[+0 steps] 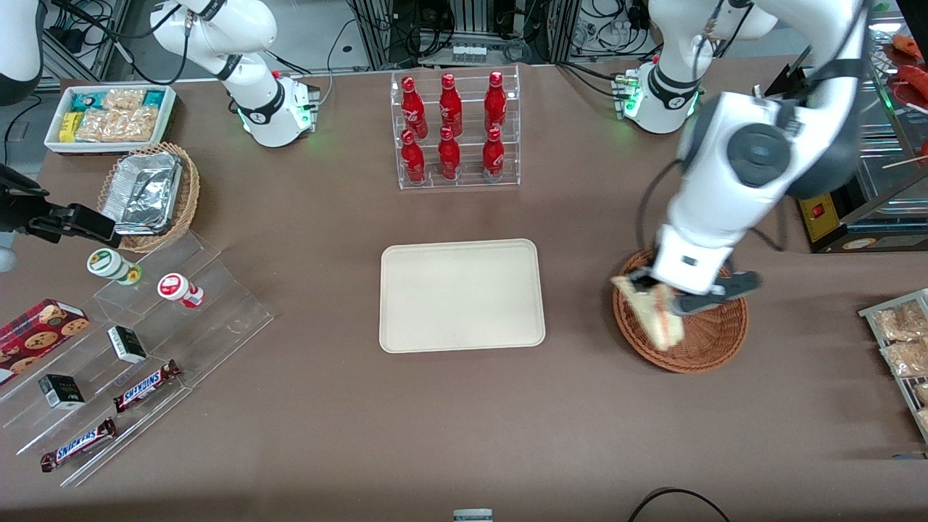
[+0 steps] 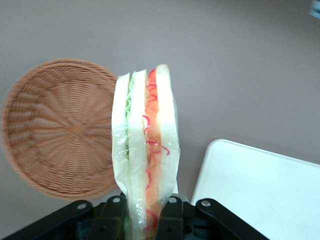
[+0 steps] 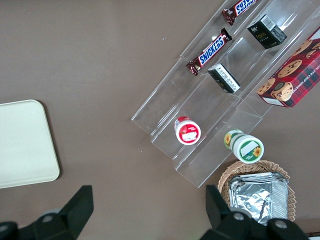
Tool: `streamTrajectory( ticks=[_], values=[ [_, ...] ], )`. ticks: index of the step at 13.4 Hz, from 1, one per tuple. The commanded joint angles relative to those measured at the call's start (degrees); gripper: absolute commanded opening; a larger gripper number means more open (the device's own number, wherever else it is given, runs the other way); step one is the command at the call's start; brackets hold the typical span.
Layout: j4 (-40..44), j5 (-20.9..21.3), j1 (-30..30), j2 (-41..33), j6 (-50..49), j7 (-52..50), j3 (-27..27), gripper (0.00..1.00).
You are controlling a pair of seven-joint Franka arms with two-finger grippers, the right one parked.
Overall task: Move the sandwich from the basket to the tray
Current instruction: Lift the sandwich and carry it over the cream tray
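Sandwich (image 1: 650, 310) is already up in the air, pinched by its narrow end in the left arm's gripper (image 1: 670, 296), so the lift out of the basket (image 1: 707, 341) looks done to me. The wrist view shows it best: the two black fingers (image 2: 114, 216) squeeze the wrapped wedge from both bread faces, and the filling edge with the red, orange and green strips faces the camera. The long axis of the wedge runs straight out from the claw, away from the wrist, so it hangs like a blade sticking out of the hand.

From the front, the sandwich hovers over the basket rim on the side facing the tray (image 1: 462, 294), tilted, not touching the wicker as far as I can tell. The basket looks bare inside now.

What matters next, I'd say: the tray sits well apart from the basket, toward the parked arm's end of the table, but the sandwich doesn't point that way. So the carry is a sideways sweep toward the tray's nearest short edge, then a lowering onto its flat cream surface. With the wedge sticking out ahead of the fingers, my guess is the tip reaches the tray first, and the slippery clear wrap could let it pivot in the grip.
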Motion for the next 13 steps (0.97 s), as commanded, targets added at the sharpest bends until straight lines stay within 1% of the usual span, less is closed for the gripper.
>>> streamTrajectory(
  ticks=[1,3,5,6,9,13],
  values=[
    [6.72,0.93,-6.98,7.03,-0.87,-2.56,0.58,0.00],
    [10.76,1.89,-13.56,12.38,-0.78,-2.83,0.67,0.00],
    [13.23,1.81,-16.91,17.22,0.26,-4.66,0.67,0.00],
    [13.94,1.81,-18.58,19.16,2.62,-5.72,0.67,0.00],
    [14.38,1.72,-21.49,23.73,9.13,-6.17,0.58,0.00],
    [15.78,1.89,-24.40,29.27,14.59,-8.19,0.67,0.00]
  ],
)
